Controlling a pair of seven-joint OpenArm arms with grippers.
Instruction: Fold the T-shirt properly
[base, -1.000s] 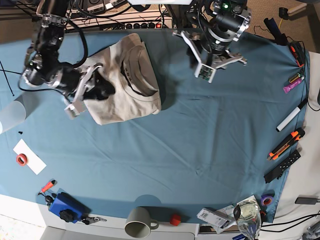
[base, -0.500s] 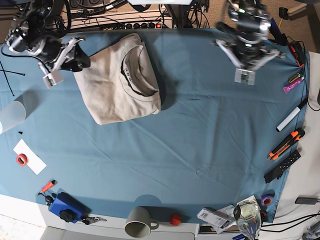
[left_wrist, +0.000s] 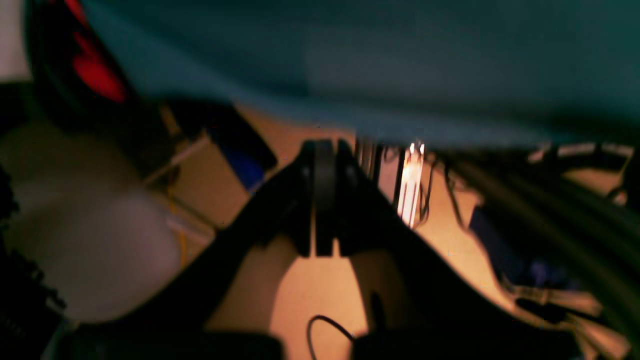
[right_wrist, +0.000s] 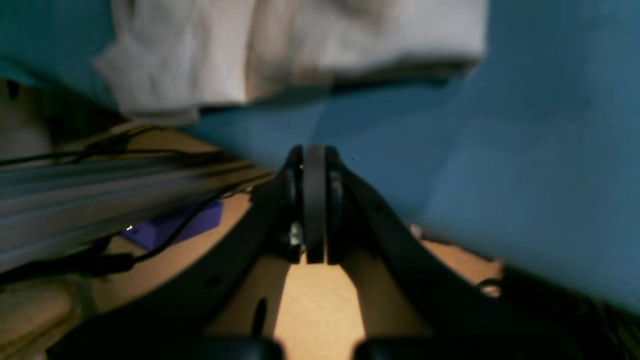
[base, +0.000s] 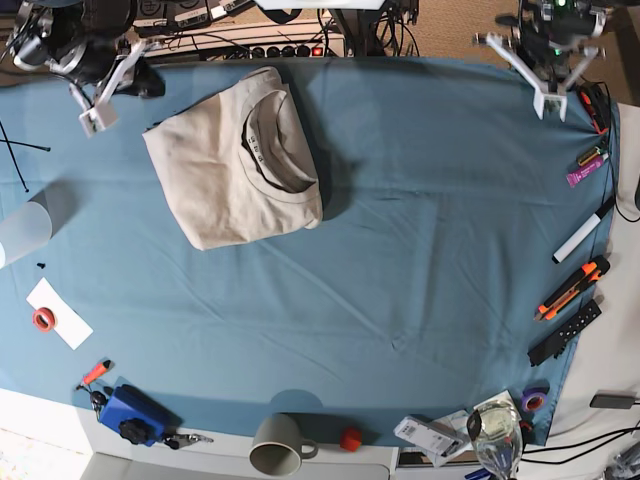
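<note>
Two wrist views came blurred. In the left wrist view, the left gripper (left_wrist: 324, 200) was pressed together, holding nothing. In the right wrist view, the right gripper (right_wrist: 314, 210) was likewise closed and empty, the T-shirt (right_wrist: 280, 50) along the top. In the base view, the T-shirt (base: 235, 165) lay folded at upper left; squaring its edges would finish it well. No writing was readable.

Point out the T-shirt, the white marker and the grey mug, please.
T-shirt (base: 235, 165): base view, on the folded front below the collar.
White marker (base: 583, 233): base view, mid-barrel, right table edge.
Grey mug (base: 274, 446): base view, on its rim at the bottom edge.
</note>
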